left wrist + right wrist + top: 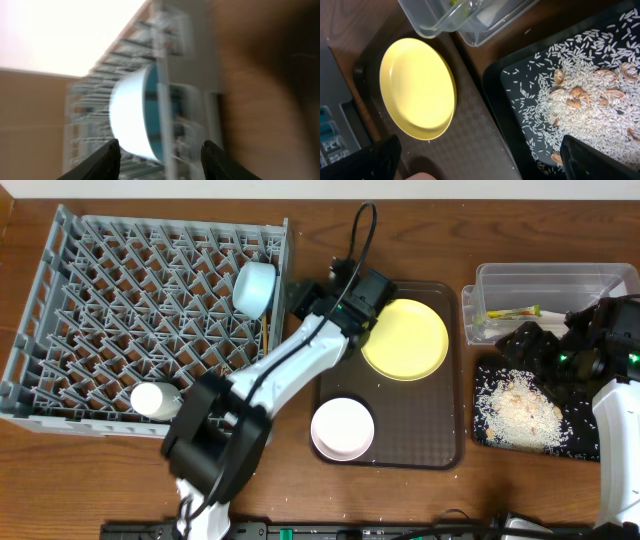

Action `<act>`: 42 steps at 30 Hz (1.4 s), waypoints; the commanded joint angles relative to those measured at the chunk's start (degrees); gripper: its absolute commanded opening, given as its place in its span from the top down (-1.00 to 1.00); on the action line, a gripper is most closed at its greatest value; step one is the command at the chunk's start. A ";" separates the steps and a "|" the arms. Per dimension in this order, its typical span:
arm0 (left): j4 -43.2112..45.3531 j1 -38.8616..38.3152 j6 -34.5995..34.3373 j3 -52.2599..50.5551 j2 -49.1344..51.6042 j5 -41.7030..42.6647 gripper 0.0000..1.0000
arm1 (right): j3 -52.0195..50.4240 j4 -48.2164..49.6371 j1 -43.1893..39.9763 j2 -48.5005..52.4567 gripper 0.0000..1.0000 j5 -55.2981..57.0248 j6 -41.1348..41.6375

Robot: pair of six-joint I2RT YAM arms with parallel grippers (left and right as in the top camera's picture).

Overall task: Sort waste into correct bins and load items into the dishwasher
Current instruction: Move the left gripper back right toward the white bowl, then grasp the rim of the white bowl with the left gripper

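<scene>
Left gripper [161,162]: jaws partly open, nothing held. The light blue bowl [131,117] stands on edge just ahead of them, at the right edge of the dish rack [100,300]. Right gripper [482,164]: jaws wide apart, empty, above the black tray [520,95].

Tabletop [90,480]: brown wood grain, carries everything I can see; a pale band [500,188] runs beyond its far edge. Brown serving tray [420,430]: rectangular, rounded corners, low rim, finely textured floor, lying flat near mid-tabletop with its long side running front to back. In my right-wrist view several curled tan-brown scraps [577,95], shell-like, lie well to the right of that tray; I cannot tell what they are.
</scene>
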 commanded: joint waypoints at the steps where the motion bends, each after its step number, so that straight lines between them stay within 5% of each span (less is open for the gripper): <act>1: -2.43 -2.10 -5.70 0.26 -10.56 19.85 -0.08 | 0.04 0.11 -0.11 -0.15 -0.98 -0.20 0.24; 5: -6.51 -2.38 -12.37 0.24 -17.49 40.33 -0.04 | 0.04 0.11 -0.11 -0.15 -0.98 -0.20 0.24; 10: -15.26 -2.73 -17.16 -0.02 -18.40 53.27 0.57 | 0.04 0.11 -0.11 -0.15 -0.98 -0.20 0.24; 12: -19.87 -3.50 -17.09 -0.66 -17.40 56.02 0.63 | 0.04 0.11 -0.11 -0.15 -0.98 -0.20 0.24; 21: -26.05 -7.58 -6.12 -9.44 -12.72 56.94 0.70 | 0.04 0.11 -0.11 -0.15 -0.98 -0.22 0.24; 25: -24.46 -9.14 3.04 -12.70 -10.54 64.67 0.72 | 0.04 0.11 -0.11 -0.15 -0.98 -0.20 0.24; 42: -1.18 -11.30 3.34 -10.21 -3.52 66.75 0.73 | 0.04 0.11 -0.11 -0.15 -0.98 -0.20 0.24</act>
